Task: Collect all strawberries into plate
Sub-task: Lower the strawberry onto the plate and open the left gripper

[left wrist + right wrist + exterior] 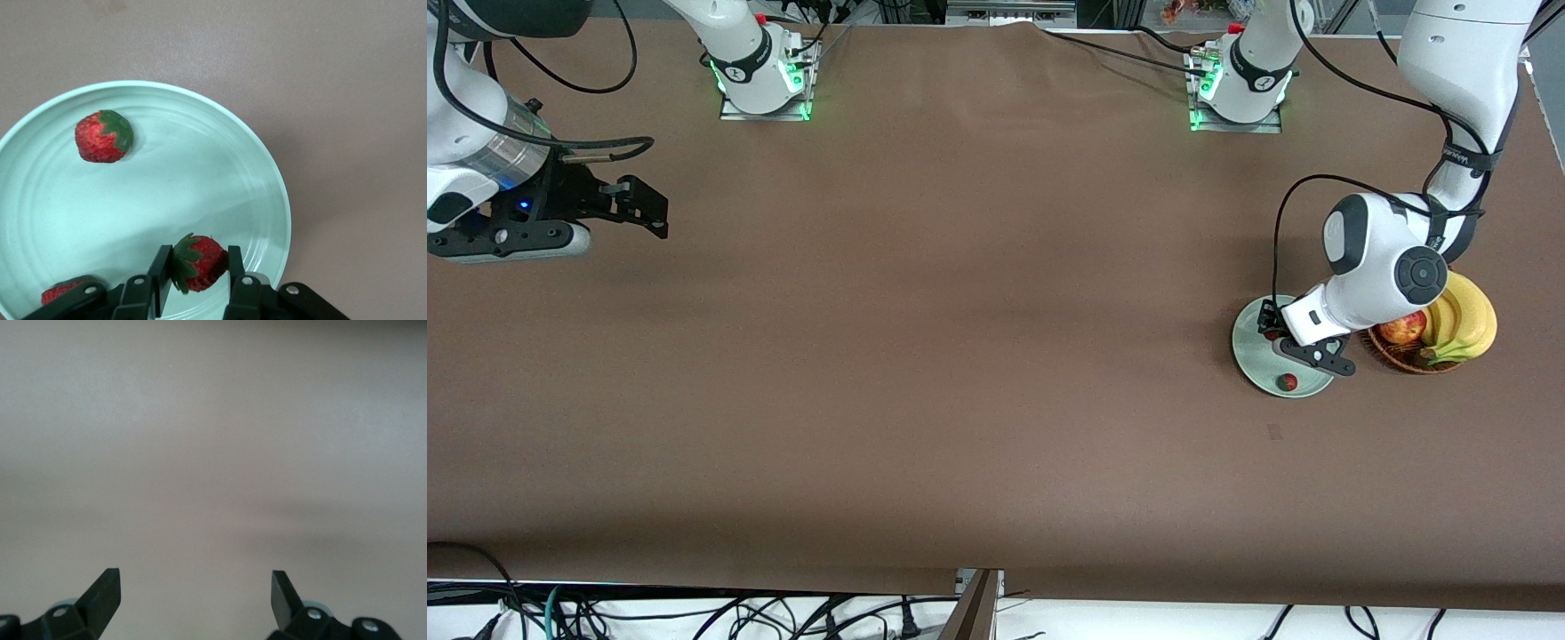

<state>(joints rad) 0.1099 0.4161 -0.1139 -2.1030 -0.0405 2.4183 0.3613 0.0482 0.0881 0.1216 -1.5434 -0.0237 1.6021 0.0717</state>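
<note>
Mint plate (267, 180): left hand (197, 280) pinching strawberry (199, 262) over it; spread fingers gently, low. Right hand (195, 590) waits, spread.

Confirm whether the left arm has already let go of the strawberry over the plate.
No: in the left wrist view the left gripper is shut on a strawberry over the plate.

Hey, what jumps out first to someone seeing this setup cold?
The left gripper over the mint-green plate, pinching a strawberry, with two more strawberries lying on the plate. Beside the plate sits a basket of bananas and an apple. The right gripper waits open over bare table.
</note>
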